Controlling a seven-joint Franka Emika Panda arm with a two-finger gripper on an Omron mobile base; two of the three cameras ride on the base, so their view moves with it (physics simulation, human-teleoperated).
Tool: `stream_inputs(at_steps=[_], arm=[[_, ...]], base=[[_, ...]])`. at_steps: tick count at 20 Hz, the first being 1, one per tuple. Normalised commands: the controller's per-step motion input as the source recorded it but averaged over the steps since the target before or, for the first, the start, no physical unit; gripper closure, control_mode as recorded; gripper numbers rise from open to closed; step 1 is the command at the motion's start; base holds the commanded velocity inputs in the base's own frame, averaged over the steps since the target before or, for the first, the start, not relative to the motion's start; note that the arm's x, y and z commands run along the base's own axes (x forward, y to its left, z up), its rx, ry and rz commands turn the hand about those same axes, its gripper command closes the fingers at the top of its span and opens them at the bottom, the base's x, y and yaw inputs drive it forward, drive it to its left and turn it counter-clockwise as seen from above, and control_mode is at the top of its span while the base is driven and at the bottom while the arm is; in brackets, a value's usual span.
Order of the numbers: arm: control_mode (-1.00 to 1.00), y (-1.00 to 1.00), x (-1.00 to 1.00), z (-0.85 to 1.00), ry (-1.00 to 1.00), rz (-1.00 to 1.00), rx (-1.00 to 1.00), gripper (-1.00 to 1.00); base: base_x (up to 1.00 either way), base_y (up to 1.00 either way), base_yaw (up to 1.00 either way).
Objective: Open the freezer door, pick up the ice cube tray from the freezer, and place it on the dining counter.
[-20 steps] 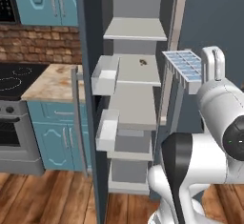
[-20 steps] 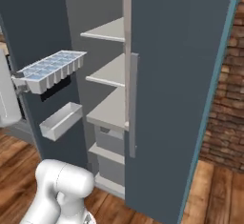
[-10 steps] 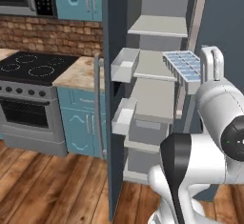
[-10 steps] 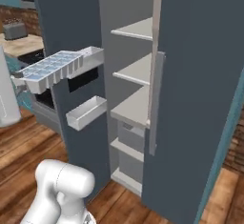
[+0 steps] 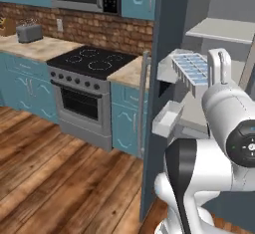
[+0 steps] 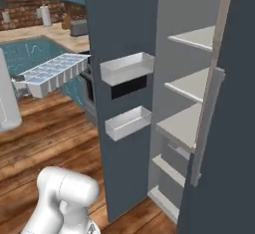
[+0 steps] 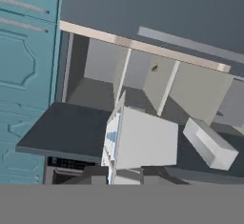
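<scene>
We're in the carry stage now: the freezer door (image 6: pixel 122 83) stands wide open, its two white bins (image 6: pixel 127 67) facing out, and the ice cube tray (image 5: pixel 190 69) is out of the freezer (image 6: pixel 199 103) and up in the air. The gripper (image 7: pixel 125 178) is clamped tight on the tray's near end, jaws held apart by it, and in the hand view the tray (image 7: pixel 143 139) juts straight out ahead of the fingers, seen mostly from its pale underside. From the right base view the tray (image 6: pixel 55 71) hangs level, out to the left of the open door, well apart from the shelves (image 6: pixel 196 36).

The arm is folded high, forearm upright, wrist bent so the tray sits at roughly chest height, just beside the door's edge. To the left we see the stove (image 5: pixel 92 61) and a marbled counter (image 5: pixel 42 46) with a toaster (image 5: pixel 29 31).

What's next, by our reckoning: find the dining counter, travel there with the tray level, then lower and release.
</scene>
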Motion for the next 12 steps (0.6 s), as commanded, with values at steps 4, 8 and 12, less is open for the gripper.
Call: stream_inputs(at_steps=[4, 8, 12], arm=[[1.00, 0.00, 0.00, 0.00, 0.00, 0.00, 0.00, 1.00], [1.00, 0.00, 0.00, 0.00, 0.00, 0.00, 0.00, 1.00], [1.00, 0.00, 0.00, 0.00, 0.00, 0.00, 0.00, 1.00]], base=[[-0.34, 0.14, 0.79], [-0.21, 0.15, 0.84], [-0.13, 0.18, 0.83]])
